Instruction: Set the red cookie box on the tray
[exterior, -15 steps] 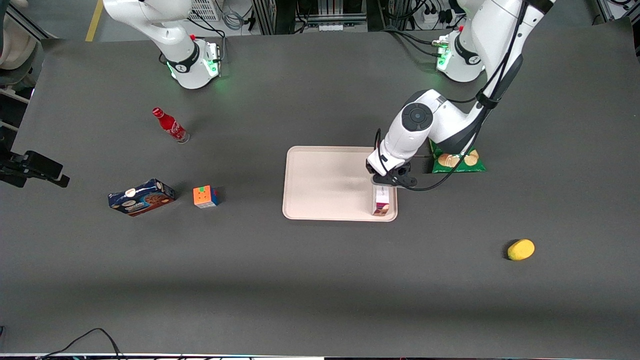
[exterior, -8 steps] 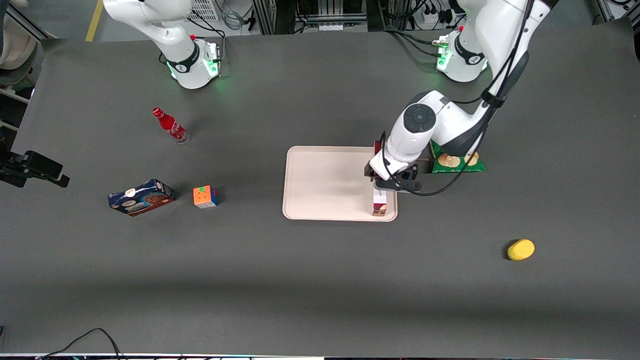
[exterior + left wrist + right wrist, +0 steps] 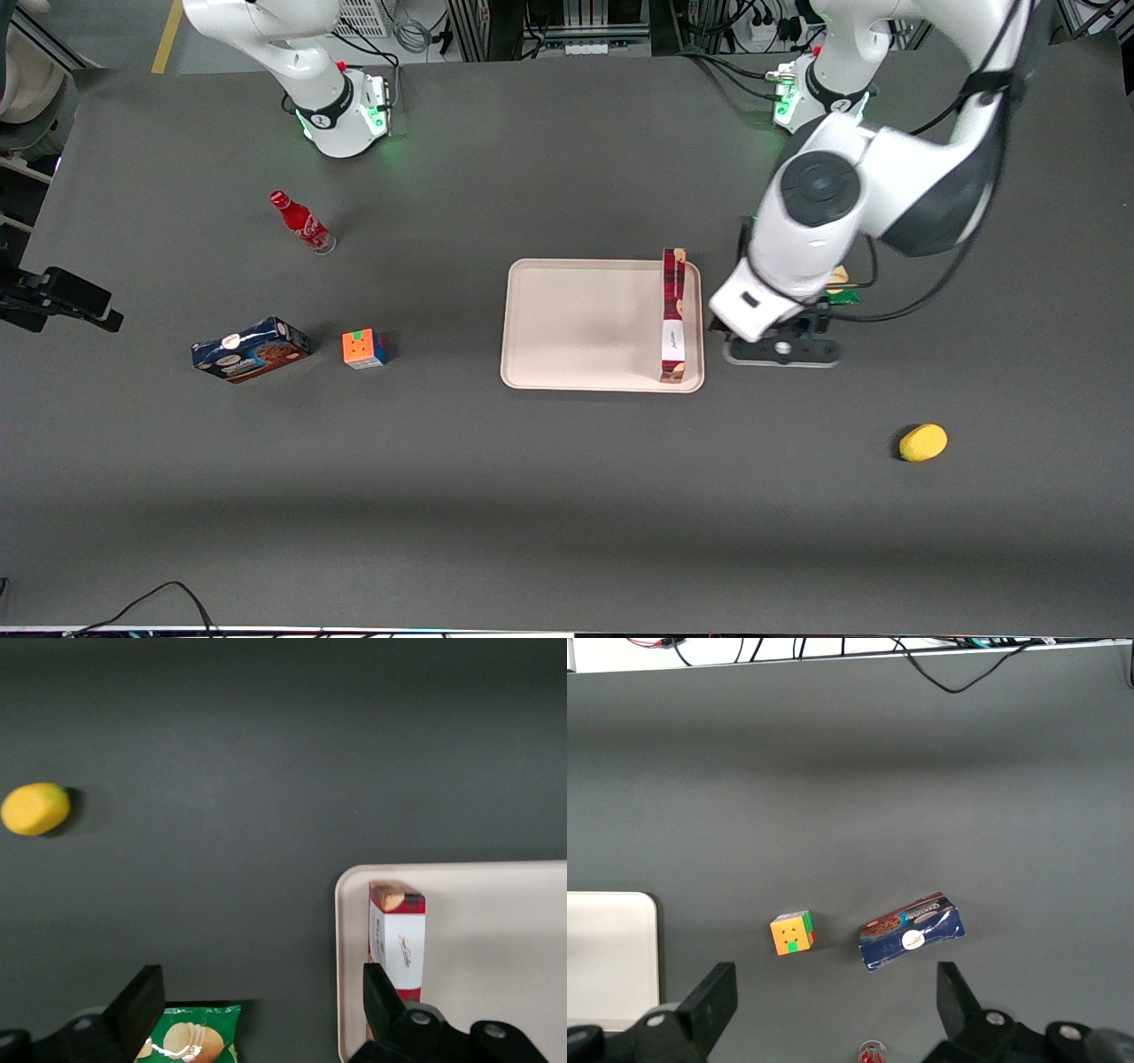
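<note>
Front view: red cookie box set down on tray, gripper empty

We note the tray [image 3: 585, 323] mid-table, the largest item. The red cookie box [image 3: 673, 315] lies along its edge toward the working arm, at 3 o'clock from tray centre, inside the rim, presumably so its whole length is supported. Our gripper [image 3: 257, 1005] hovers above bare table just beside that edge, fingers spread wide and holding nothing; we judge the placement done.

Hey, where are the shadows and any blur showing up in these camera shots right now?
Front view: the raised left arm looks motion-blurred, its gripper open above the bare table beside the tray; a broad dark band of shadow crosses the table nearer the camera. Left wrist view: the red cookie box throws a soft shadow on the tray, evenly lit.
</note>
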Available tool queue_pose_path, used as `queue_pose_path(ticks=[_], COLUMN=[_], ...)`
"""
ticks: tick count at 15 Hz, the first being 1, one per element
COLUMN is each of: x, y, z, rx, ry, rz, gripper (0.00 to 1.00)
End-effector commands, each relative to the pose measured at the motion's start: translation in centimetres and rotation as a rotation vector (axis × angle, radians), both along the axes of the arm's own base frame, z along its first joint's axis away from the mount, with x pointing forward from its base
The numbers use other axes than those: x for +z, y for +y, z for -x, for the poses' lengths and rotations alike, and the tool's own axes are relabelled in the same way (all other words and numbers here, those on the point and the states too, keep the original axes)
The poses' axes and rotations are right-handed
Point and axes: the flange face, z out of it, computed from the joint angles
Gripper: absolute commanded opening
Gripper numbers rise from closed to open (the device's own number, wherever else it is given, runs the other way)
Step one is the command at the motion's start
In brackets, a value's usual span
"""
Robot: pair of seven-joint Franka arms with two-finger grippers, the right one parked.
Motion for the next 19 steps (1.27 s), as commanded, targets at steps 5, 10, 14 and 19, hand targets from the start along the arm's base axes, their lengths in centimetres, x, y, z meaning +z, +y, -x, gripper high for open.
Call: queue_pose_path(ticks=[5, 10, 14, 19], x=[13.5, 18.6, 19.9, 20.1], y=[18.3, 23.2, 24.2, 24.4], z=[-1.2, 1.2, 2.4, 2.8], rx=[0.100, 0.122, 0.107, 0.040], ry=[-0.023, 0.011, 0.021, 0.031], rz=[0.097, 0.080, 0.079, 0.072], gripper=[1.00, 1.00, 1.00, 1.00])
